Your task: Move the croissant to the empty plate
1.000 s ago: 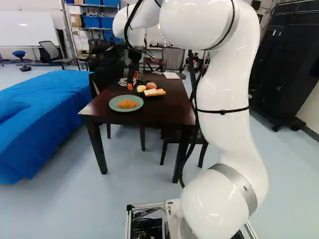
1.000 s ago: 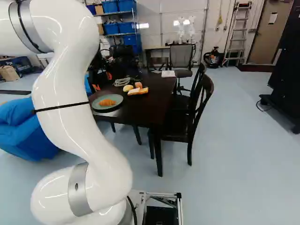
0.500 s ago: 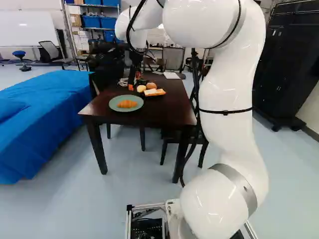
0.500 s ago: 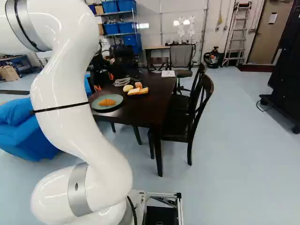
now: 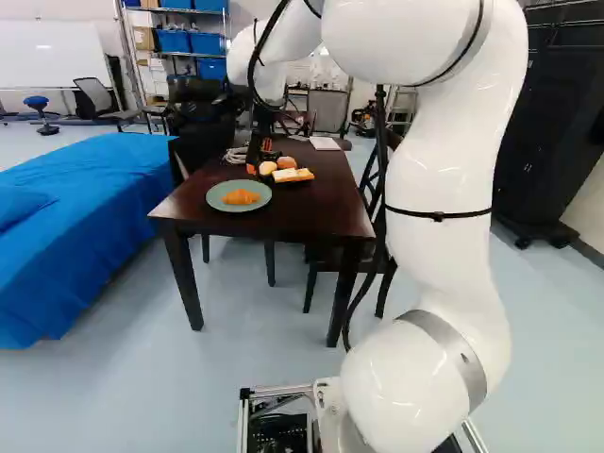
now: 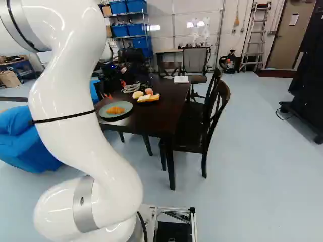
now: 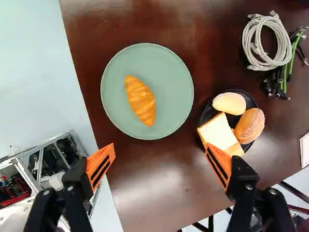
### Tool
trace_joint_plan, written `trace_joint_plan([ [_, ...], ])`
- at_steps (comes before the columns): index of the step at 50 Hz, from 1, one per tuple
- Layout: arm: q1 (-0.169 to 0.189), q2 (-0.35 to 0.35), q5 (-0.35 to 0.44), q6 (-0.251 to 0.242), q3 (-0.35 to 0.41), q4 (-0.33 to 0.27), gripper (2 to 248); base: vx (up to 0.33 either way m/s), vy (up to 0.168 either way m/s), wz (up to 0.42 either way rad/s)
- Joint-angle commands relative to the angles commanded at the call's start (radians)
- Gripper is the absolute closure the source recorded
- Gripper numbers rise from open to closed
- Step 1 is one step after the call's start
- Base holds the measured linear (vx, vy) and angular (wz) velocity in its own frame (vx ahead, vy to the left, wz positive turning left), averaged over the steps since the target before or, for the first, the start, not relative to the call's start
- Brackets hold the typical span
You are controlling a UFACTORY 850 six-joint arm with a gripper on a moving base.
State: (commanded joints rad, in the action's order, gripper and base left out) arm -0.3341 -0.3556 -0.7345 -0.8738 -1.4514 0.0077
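Golden-orange croissant (image 7: 140, 100), pale green plate (image 7: 177, 102)

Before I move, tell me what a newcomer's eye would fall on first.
Probably the big white arm, rising right of the middle in the left base view. Next might come the bright blue cloth at that view's left. In the wrist view, the orange croissant on the green plate stands out, ahead of the open hand.

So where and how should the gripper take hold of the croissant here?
Likely at the thick middle of the croissant, straight down from above, jaws across its long sides. It lies on the green plate, longer than wide, tapering to both ends; a slight turn would square the jaws to it.
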Motion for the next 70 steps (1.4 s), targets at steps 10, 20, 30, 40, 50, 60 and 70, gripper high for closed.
trace_joint_plan([
  [10, 0.016, 0.030, 0.077, 0.042, 0.065, 0.000, 3, 0.000, 0.000, 0.000],
  [20, 0.034, 0.065, 0.165, 0.090, 0.140, -0.001, 3, 0.000, 0.000, 0.000],
  [30, 0.055, 0.105, 0.265, 0.144, 0.225, -0.001, 3, 0.000, 0.000, 0.000],
  [40, 0.078, 0.148, 0.376, 0.204, 0.319, -0.002, 3, 0.000, 0.000, 0.000],
  [50, 0.103, 0.197, 0.497, 0.270, 0.422, -0.002, 3, 0.000, 0.000, 0.000],
  [60, 0.132, 0.250, 0.633, 0.344, 0.538, -0.003, 3, 0.000, 0.000, 0.000],
  [70, 0.161, 0.305, 0.772, 0.420, 0.656, -0.004, 3, 0.000, 0.000, 0.000],
])
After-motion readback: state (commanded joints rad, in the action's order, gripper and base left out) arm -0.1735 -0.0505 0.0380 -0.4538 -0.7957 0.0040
